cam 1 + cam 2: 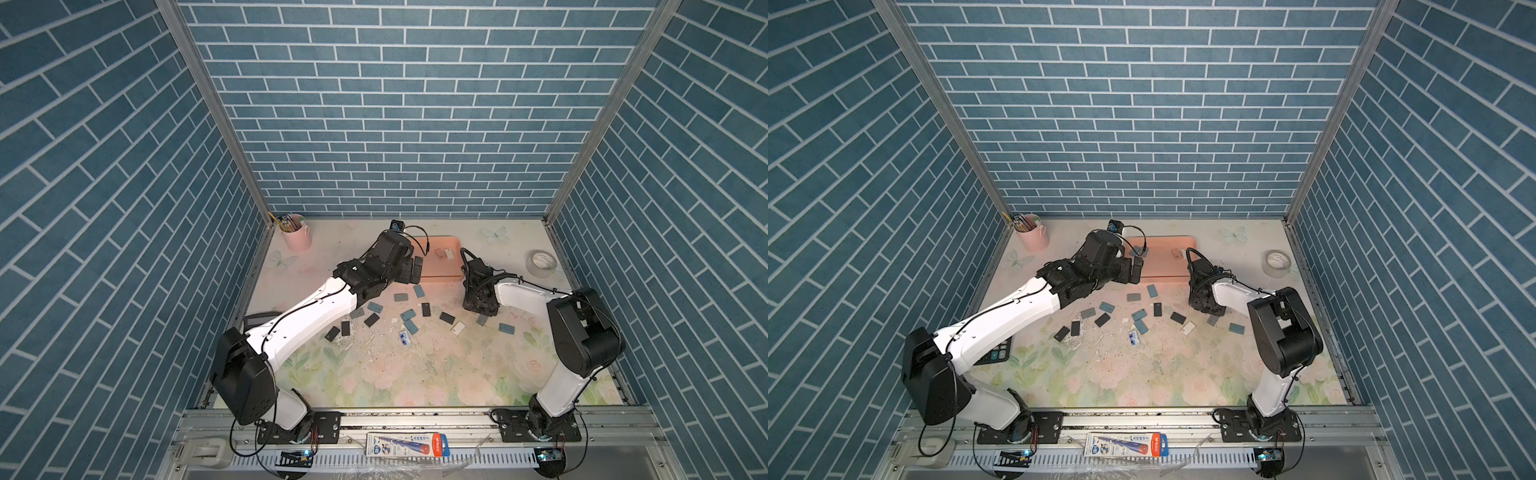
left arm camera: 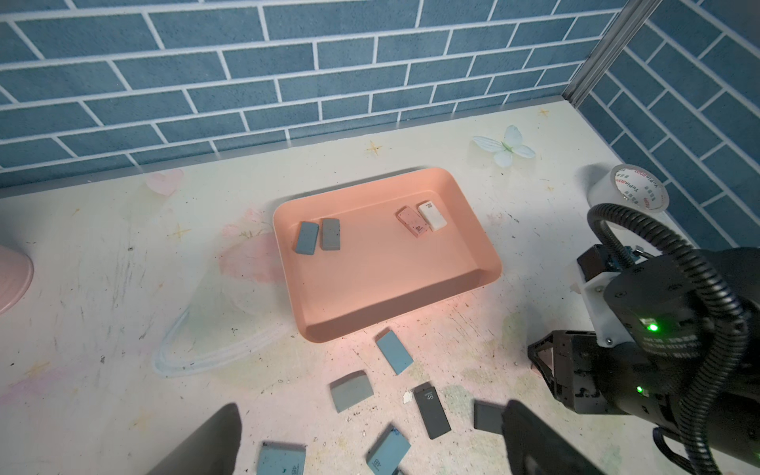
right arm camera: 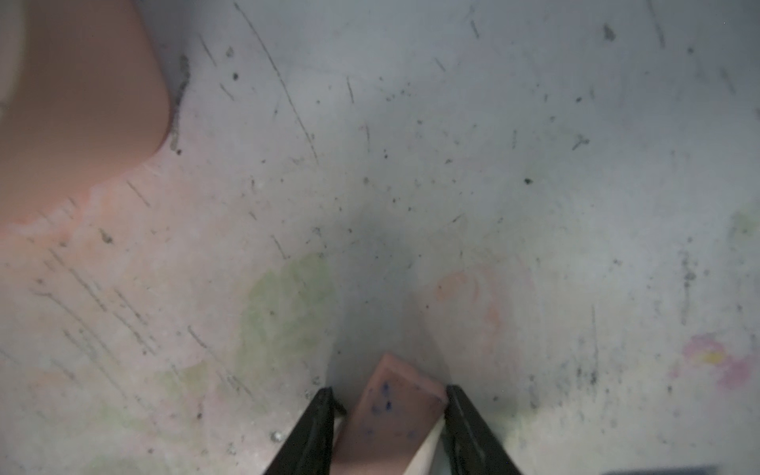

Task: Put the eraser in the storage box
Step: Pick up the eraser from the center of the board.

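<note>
Down between the jaws of the right pincer [image 3: 388, 390] sits the eraser [image 3: 390, 423], a pink one, low at the table [image 3: 452, 164] and skewed to the jaws; one jaw meets its corner and the other shows a sliver of gap, so I can't tell if it's actually pinched yet; the left pincer [image 2: 370, 407] is spread wide with nothing in it.

What I'd worry about: seated that crooked, the eraser could twist or squirt out as the jaws bite, rubber being grabby on the table; a white bit [image 3: 423, 452] under it might be a second eraser and ride along, hard to tell; the box [image 2: 390, 279] is just beside the right pincer, so a low carry could clip its wall; the left pincer hangs at the box's end away from the right one, so both arms over the box could bump.

Counts: four erasers in the box, two at the end by the left pincer and two nearer the right; about fourteen plain ones loose on the table in a top view, mostly strung between the two pincers, with a grey one [image 1: 481, 320] just beside the right pincer; one small blue-printed piece [image 1: 405, 337]; one box, one cup [image 1: 296, 237], one tape roll [image 1: 541, 262], one calculator [image 1: 998, 353], two pincers.
</note>
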Controlling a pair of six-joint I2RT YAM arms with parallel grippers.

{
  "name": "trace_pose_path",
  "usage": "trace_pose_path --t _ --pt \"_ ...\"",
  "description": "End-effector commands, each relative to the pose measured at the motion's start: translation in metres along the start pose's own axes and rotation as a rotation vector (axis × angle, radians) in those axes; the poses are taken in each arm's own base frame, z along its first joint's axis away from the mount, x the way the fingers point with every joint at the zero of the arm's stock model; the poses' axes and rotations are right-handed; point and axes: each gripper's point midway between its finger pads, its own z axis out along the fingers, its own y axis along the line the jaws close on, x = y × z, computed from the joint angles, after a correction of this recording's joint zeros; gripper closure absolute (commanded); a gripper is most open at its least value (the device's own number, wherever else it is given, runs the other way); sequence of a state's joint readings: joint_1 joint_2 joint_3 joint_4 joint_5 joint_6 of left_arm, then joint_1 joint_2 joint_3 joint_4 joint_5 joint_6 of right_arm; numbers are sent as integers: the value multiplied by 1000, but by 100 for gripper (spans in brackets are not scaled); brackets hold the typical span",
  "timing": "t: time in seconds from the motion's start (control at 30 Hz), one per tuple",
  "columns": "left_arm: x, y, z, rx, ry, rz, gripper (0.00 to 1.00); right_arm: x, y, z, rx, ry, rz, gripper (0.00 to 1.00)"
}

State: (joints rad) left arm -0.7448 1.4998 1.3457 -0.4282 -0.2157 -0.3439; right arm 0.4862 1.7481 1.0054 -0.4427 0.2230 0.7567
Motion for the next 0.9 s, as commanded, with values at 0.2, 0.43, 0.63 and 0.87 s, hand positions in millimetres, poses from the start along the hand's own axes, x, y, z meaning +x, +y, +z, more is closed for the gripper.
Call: trace_pose_path --t 0.2,0.43,0.63,0.87 --pt "4 -3 -1 15 6 -3 0 11 -15 -6 85 11 -35 61" --pt "4 -2 -1 12 6 -9 0 10 -11 -9 88 7 -105 76" --pt "4 -2 -3 10 9 -10 0 -7 6 -29 33 -17 -158 76" --pt "-2 -1 -4 10 -1 -10 0 -58 42 -89 -70 -99 -270 77"
